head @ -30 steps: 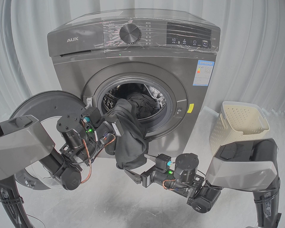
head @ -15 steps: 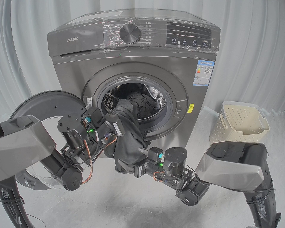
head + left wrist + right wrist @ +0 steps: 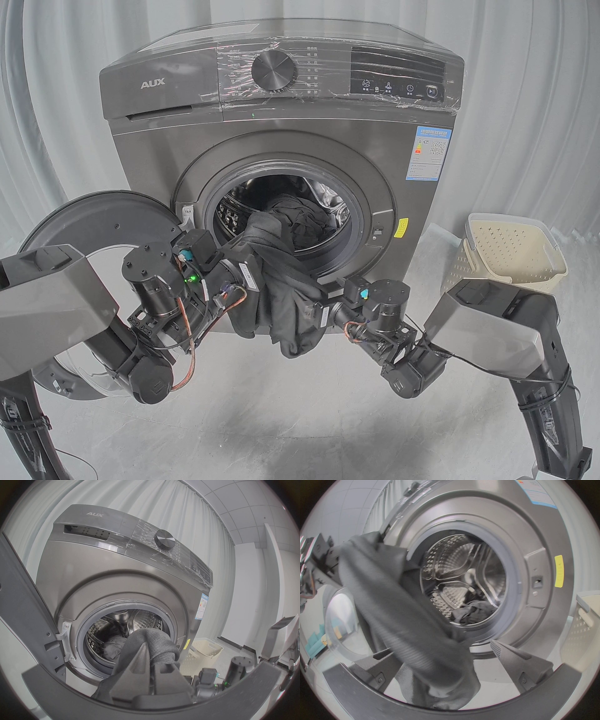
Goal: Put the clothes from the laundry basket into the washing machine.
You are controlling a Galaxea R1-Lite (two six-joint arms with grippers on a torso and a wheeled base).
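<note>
The right gripper (image 3: 442, 647) has moved in under the hanging garment (image 3: 284, 300), fingers spread wide with cloth draped over them. The left gripper (image 3: 153, 658) stays clamped on the garment at the lower left rim of the washer (image 3: 187, 144) opening. The loose tail can probably be pushed in now.

Your right gripper (image 3: 442, 648) sits before the washing machine (image 3: 500, 514), jaws wide apart. A dark grey garment (image 3: 403, 617) hangs down between them. It is draped over one finger (image 3: 375, 670), while the other finger (image 3: 518, 664) is bare. Inside the drum (image 3: 462, 564) you can see a crumpled dark garment (image 3: 473, 611). The open door (image 3: 340, 617) shows behind the hanging cloth. The cream laundry basket (image 3: 581, 630) stands at the machine's other side.
</note>
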